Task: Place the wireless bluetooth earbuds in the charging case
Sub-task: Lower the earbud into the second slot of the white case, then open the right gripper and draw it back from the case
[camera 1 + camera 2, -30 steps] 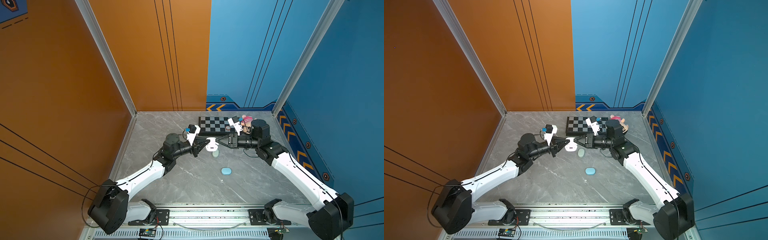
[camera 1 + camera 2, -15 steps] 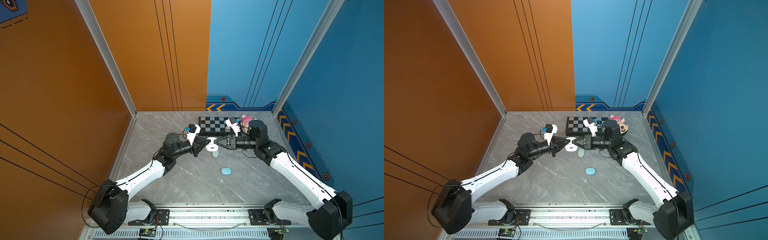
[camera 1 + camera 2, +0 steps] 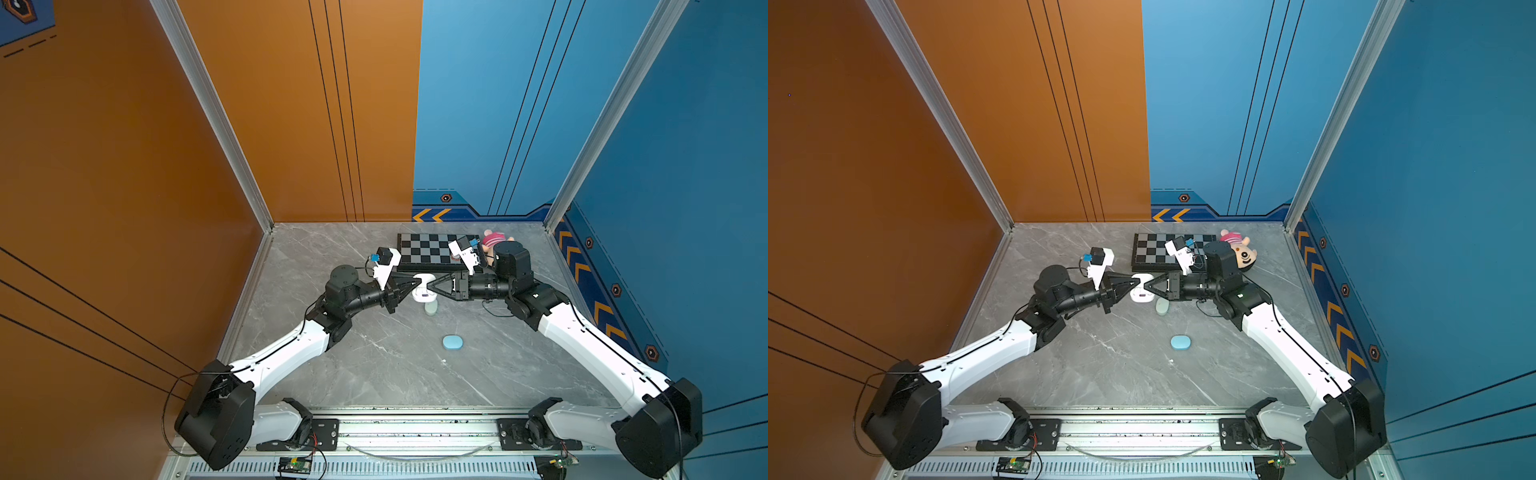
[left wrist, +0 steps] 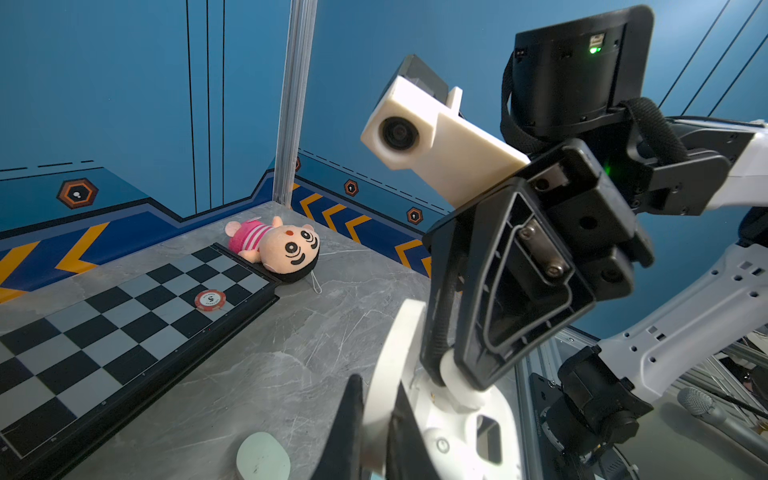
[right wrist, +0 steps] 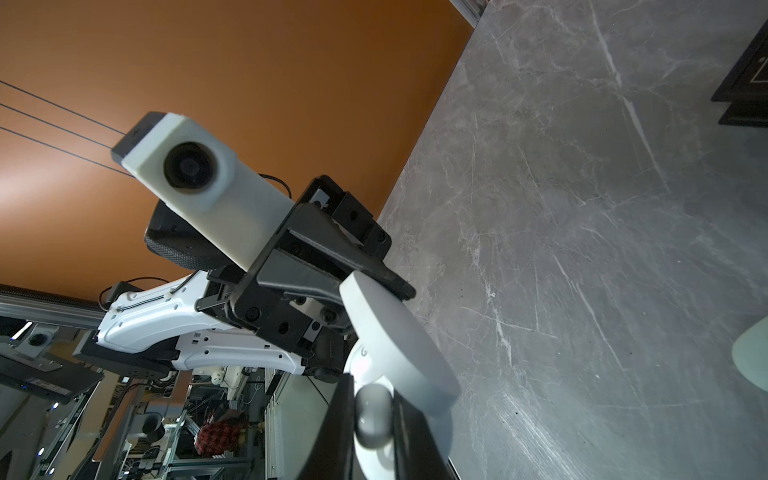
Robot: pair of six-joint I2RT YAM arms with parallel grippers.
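Table (image 3: pixel 374 361), far edge: chessboard (image 3: pixel 432 248) lying flat. Poker chip (image 4: pixel 210 300) on its right end. Plush doll (image 3: pixel 1239 251) just beside that end.

White case (image 3: pixel 424 287), mint case (image 3: pixel 431 308), blue case (image 3: pixel 452 342); board (image 3: pixel 424 248) chequered black and grey.

board (image 3: pixel 428 249) rear | doll (image 3: pixel 494 240) R of it | open case (image 3: pixel 424 291) ctr | 2nd case (image 3: pixel 431 308) just before | 3rd case (image 3: pixel 452 342) frontmost

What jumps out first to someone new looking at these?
Both arms meet mid-table: the left pincer clamps the lid of an open white charging case, and the right pincer pinches an earbud at it. At the back, a plush doll lies beside a checkerboard; a blue case sits nearer the front.
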